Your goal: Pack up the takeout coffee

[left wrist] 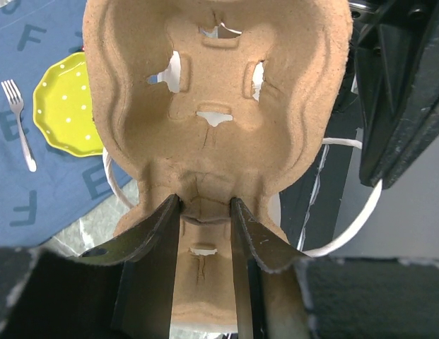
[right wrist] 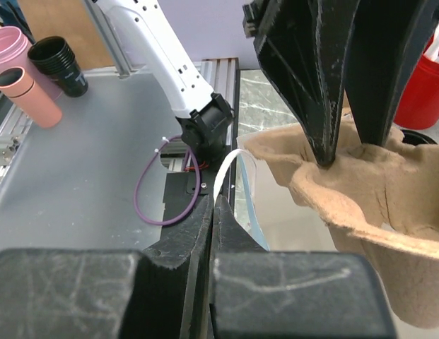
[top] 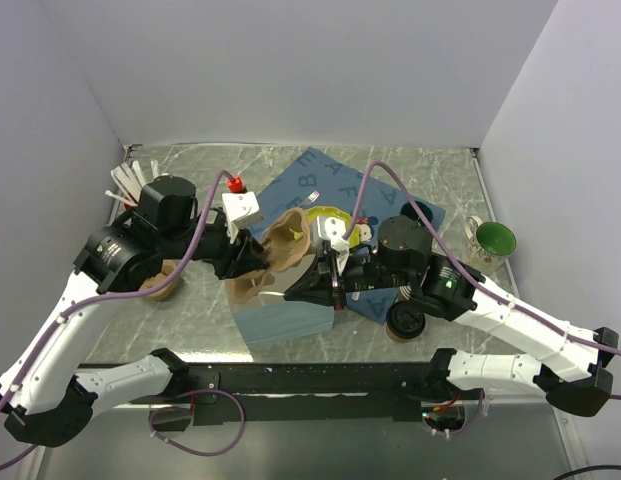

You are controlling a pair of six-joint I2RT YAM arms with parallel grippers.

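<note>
The takeout coffee [top: 405, 321], a tan cup with a black lid, stands on the table near the front, just right of my right gripper. My left gripper [top: 252, 256] is shut on a tan pulp cup carrier [top: 280, 250] and holds it tilted over a light blue paper bag [top: 285, 318]. In the left wrist view the fingers [left wrist: 162, 233] pinch the carrier's [left wrist: 219, 106] centre rib. My right gripper [top: 330, 276] is shut on the bag's white handle [right wrist: 226, 169]. In the right wrist view my right gripper [right wrist: 218, 201] has its jaws pressed together, with the carrier [right wrist: 360, 183] just to its right.
A blue lettered placemat [top: 320, 180] holds a yellow plate [left wrist: 63, 113] and a fork [left wrist: 18, 120]. A green mug [top: 490, 240] stands at the right. A red cup with cutlery [top: 130, 190] is back left. Tan cups [top: 162, 282] lie under the left arm.
</note>
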